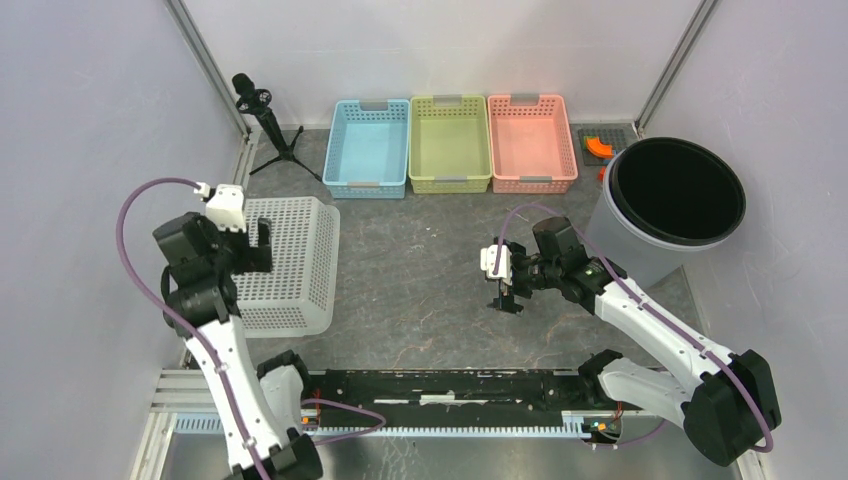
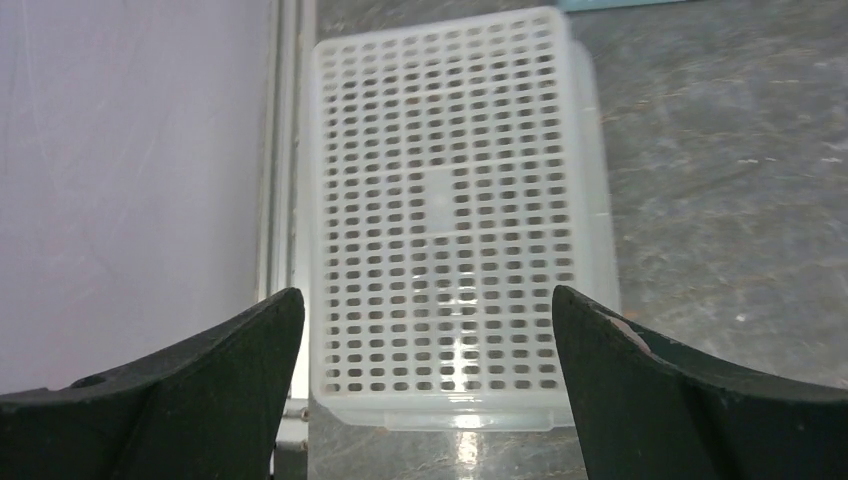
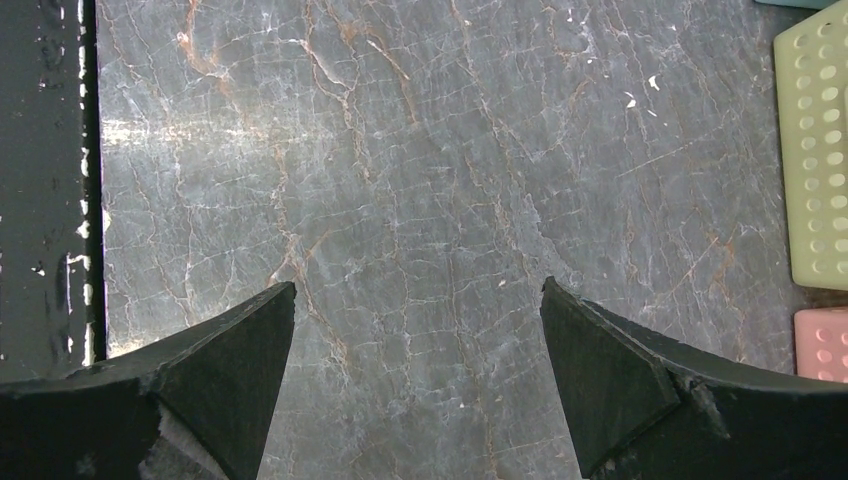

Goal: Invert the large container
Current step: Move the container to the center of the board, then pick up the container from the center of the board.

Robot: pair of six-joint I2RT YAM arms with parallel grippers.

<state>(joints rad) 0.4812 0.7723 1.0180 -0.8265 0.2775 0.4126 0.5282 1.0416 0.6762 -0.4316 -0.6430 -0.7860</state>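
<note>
Evidently, the large white perforated plastic basket [image 2: 450,180] lies base-up; the left gripper [image 2: 425,298] hovers spread, empty. Next: retract it clear.

Orange item [image 1: 598,146] half behind the bin [image 1: 640,250], shape unclear; white basket [image 1: 295,260] partly behind the left arm [image 1: 205,270].

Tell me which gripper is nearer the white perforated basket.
Left. The left gripper hangs open just over the white basket; the right gripper is open over bare table, off to the basket's right and well apart from it.
</note>
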